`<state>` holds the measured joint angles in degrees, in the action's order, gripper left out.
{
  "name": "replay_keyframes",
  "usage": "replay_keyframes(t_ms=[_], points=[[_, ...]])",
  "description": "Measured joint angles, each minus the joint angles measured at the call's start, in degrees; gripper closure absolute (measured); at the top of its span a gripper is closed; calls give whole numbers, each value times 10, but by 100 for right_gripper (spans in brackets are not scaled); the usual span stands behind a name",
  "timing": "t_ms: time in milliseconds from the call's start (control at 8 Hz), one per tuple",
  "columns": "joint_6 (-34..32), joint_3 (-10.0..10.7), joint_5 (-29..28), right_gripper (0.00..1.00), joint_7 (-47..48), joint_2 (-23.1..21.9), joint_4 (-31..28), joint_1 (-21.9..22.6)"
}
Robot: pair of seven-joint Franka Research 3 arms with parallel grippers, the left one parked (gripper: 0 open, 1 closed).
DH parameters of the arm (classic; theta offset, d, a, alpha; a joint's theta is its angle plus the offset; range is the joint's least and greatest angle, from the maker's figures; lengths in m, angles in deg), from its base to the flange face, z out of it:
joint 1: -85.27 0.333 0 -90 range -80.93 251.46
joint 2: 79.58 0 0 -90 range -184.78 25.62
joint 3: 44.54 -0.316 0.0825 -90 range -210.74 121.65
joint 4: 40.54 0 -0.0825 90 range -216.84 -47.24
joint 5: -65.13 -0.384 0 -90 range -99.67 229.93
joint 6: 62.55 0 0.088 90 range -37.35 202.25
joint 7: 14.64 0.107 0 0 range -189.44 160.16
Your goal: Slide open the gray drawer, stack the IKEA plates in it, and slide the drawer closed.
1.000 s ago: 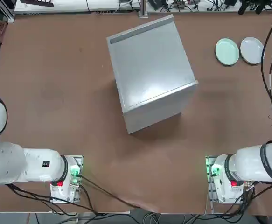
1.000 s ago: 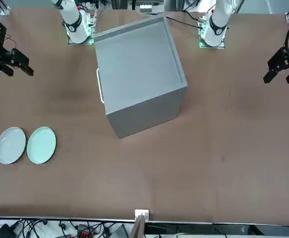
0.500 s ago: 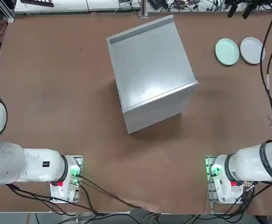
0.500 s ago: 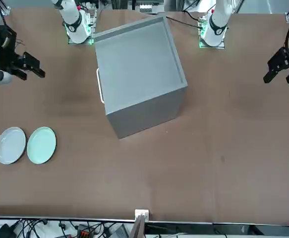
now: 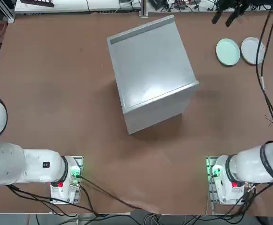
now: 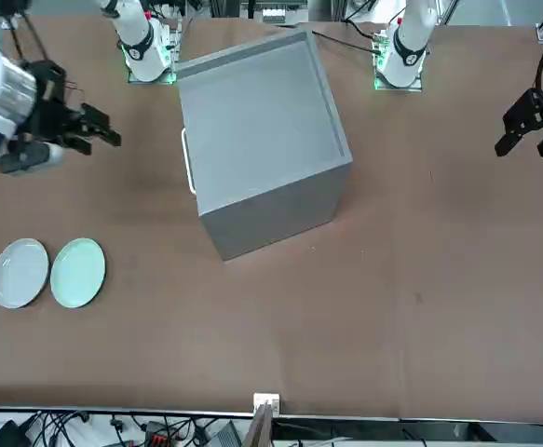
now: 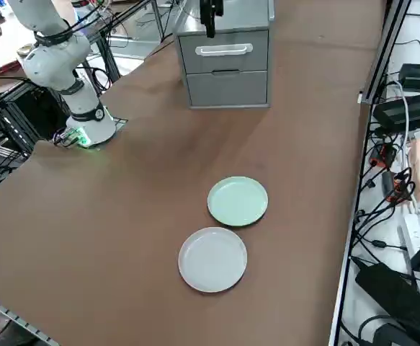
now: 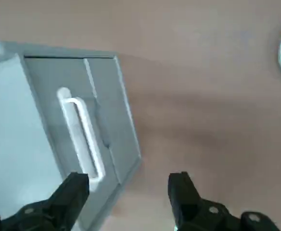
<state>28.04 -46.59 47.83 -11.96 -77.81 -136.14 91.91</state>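
"How far along are you?"

"Nothing's done: your gray flat-fronted drawer (image 7: 254, 66) is shut, at the gray box cabinet's (image 5: 150, 65) three o'clock; your right gripper's (image 8: 129, 179) black fingers stand open, empty."

"Plates?"

"Round mint-green (image 5: 228, 52) and white (image 7: 212, 259), unstacked on the bench (image 5: 80, 93), toward two."

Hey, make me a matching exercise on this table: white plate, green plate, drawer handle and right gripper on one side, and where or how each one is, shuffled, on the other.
Column one
1. White plate
2. Green plate
3. Drawer handle
4. Right gripper

Column two
A. Fingers apart, above the table
B. On the table, the plate nearer the cabinet
C. White bar on the front of a closed drawer
D. On the table, the plate farther from the cabinet

Right pairs
1-D, 2-B, 3-C, 4-A
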Motion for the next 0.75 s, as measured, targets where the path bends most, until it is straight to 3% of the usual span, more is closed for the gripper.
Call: replay_keyframes(t_ms=[375,750], points=[[94,-2,-32,0,12,0,-51,55],[142,-1,-56,0,-48,1,-103,65]])
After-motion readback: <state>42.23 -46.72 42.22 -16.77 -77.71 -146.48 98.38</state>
